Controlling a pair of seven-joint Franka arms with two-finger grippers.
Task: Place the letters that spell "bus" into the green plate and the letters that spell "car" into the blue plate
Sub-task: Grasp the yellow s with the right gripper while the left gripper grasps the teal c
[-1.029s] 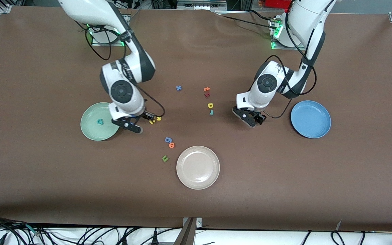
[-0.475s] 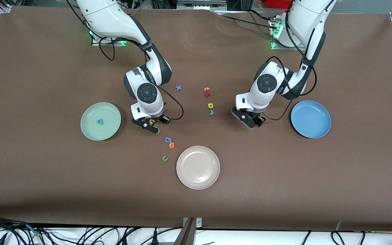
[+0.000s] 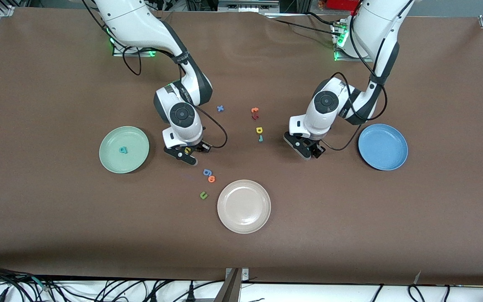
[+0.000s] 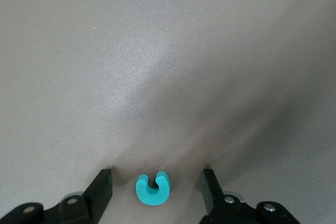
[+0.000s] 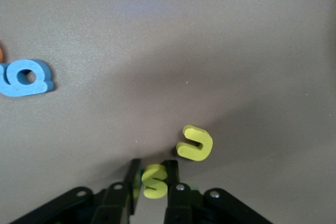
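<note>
My right gripper is shut on the yellow "s", low at the table between the green plate and the middle. The yellow "u" lies just beside its fingers. The teal "b" lies in the green plate. My left gripper stands open around the teal "c", a gap on each side; the front view shows it beside the blue plate, which holds nothing. The yellow "a" and teal "r" lie mid-table.
A blue "g", an orange "o" and a green "u" lie nearer the front camera than my right gripper, beside a beige plate. A blue "x" and an orange "t" lie nearer the bases.
My right arm swung from the green plate's edge to over the yellow letters and closed on the "s". My left gripper's fingers narrowed a little around the "c".
</note>
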